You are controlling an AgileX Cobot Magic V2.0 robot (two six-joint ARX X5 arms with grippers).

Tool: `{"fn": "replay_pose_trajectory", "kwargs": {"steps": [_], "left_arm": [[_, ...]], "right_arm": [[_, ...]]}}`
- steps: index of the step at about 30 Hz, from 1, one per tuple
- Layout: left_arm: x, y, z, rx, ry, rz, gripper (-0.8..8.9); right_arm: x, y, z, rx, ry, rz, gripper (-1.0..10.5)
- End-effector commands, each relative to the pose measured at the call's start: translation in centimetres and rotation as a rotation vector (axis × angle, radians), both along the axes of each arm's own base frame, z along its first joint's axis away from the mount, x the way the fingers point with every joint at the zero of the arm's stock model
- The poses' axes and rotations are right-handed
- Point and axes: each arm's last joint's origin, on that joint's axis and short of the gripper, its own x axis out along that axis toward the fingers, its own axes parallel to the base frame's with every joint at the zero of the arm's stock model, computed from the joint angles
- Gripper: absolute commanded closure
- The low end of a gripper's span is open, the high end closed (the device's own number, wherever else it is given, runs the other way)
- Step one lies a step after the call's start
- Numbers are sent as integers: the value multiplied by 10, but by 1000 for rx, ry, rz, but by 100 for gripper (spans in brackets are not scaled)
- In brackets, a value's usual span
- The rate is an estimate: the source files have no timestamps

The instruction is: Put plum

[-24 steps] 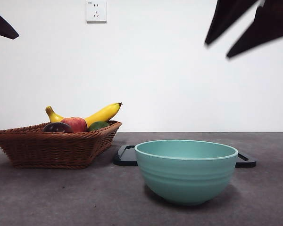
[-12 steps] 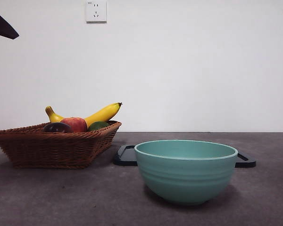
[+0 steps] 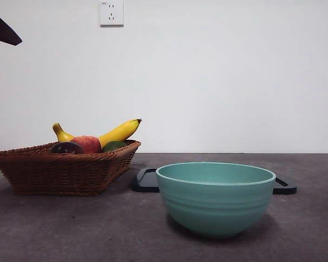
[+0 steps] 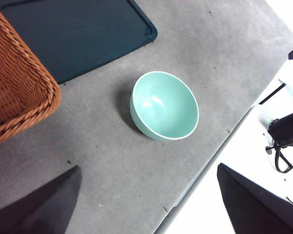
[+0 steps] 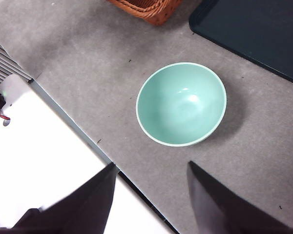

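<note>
The dark plum lies in the wicker basket at the left, next to a red peach-like fruit, a green fruit and a banana. An empty teal bowl stands in front; it also shows in the left wrist view and the right wrist view. My left gripper is open and empty, high above the table. My right gripper is open and empty, high above the table to the right of the bowl.
A dark tray lies flat behind the bowl, also in the left wrist view and the right wrist view. The table's front edge runs near the bowl. A wall socket is on the back wall.
The right arm's black jaws have risen out of the front view's top right corner. The fruits, basket and bowl have not moved.
</note>
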Motion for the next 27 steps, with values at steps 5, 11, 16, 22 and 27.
{"fn": "replay_pose_trajectory", "kwargs": {"steps": [5, 11, 16, 22, 27], "left_arm": [[1, -1, 4, -1, -29, -18, 431], [1, -1, 4, -1, -29, -18, 805], [1, -1, 4, -1, -29, -18, 805], [1, -1, 4, -1, -29, -18, 805], [1, -1, 4, -1, -29, -18, 805]], "right_arm": [[1, 1, 4, 7, -21, 16, 717], [1, 1, 4, 4, -24, 14, 940], [1, 1, 4, 1, -28, 13, 940], [1, 1, 4, 2, -28, 13, 940], [1, 1, 4, 2, -28, 13, 940]]}}
